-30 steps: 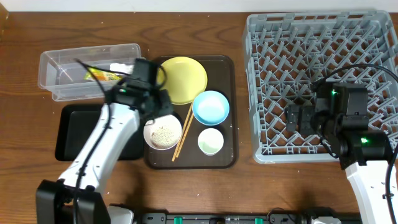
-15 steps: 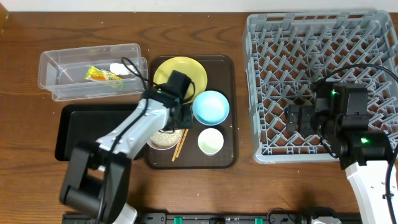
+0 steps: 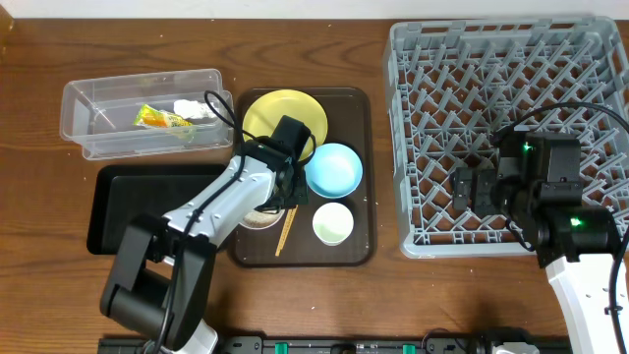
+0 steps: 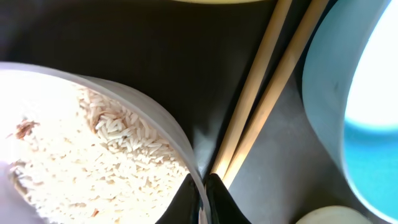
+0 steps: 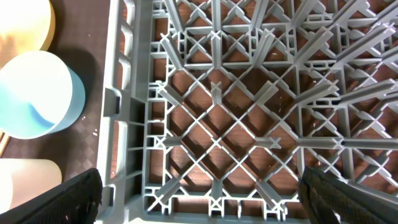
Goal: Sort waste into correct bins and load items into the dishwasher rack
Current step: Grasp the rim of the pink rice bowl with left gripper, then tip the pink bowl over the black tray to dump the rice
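The left end effector (image 4: 202, 202) sits low over the dark-brown rectangular serving tray (image 3: 359, 251). Its two dark fingers are drawn almost together, with the thin wall of the round white bowl (image 4: 165, 127) running between them, so it appears clamped on that bowl's rim. The bowl spreads away to one side of the fingers, and the loose whitish rice scraps (image 4: 93, 162) lie inside it, heaped close against the gripped wall. Just beside the fingers on the other side, the pair of thin wooden chopsticks (image 4: 270, 99) runs lengthwise away from the fingertips, touching or nearly touching the bowl. Beyond them stands the round light-blue bowl (image 4: 348, 93), with the small pale cup (image 4: 329, 216) close by. A lift probably has to go straight up, or the rim could drag the sticks. The shallow black rectangular tray (image 3: 118, 197) lies on the counter near the bowl's far side from the fingers. Further off is the clear plastic rectangular tub (image 3: 98, 98), holding the yellow-green-orange snack wrapper (image 3: 162, 120) and the crumpled white tissue (image 3: 192, 106). The round yellow plate (image 3: 270, 110) lies on the wrist side. The right end effector (image 5: 205, 193), fingers wide apart and holding nothing, hovers over the large square grey plastic dishwasher rack (image 5: 130, 74), well apart from the bowl, so the left arm is nearer
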`<state>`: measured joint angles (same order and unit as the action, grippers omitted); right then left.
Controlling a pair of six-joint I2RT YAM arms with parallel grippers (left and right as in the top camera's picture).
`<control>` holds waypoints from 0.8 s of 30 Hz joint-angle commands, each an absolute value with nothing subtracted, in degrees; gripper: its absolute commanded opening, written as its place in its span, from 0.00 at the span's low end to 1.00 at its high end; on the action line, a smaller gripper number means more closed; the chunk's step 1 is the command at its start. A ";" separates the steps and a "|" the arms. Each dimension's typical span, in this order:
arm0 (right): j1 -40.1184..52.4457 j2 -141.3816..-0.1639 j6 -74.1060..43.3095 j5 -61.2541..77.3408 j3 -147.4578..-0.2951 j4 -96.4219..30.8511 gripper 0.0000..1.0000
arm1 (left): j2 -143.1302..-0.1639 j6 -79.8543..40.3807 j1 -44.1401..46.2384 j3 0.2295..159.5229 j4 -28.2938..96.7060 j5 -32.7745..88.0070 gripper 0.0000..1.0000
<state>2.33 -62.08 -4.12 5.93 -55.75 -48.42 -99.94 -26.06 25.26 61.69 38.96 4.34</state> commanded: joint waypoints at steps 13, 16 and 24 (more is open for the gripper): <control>2.66 -61.73 -4.64 5.85 -56.90 -48.49 0.99 | -81.58 -21.41 17.08 63.88 45.06 7.20 0.06; 2.66 -61.73 -4.64 5.85 -56.90 -48.47 0.99 | -80.68 -18.41 11.09 63.88 46.48 14.26 0.06; 2.66 -61.73 -4.67 5.85 -56.90 -48.64 0.99 | -83.68 -5.50 -8.23 62.63 46.68 39.79 0.06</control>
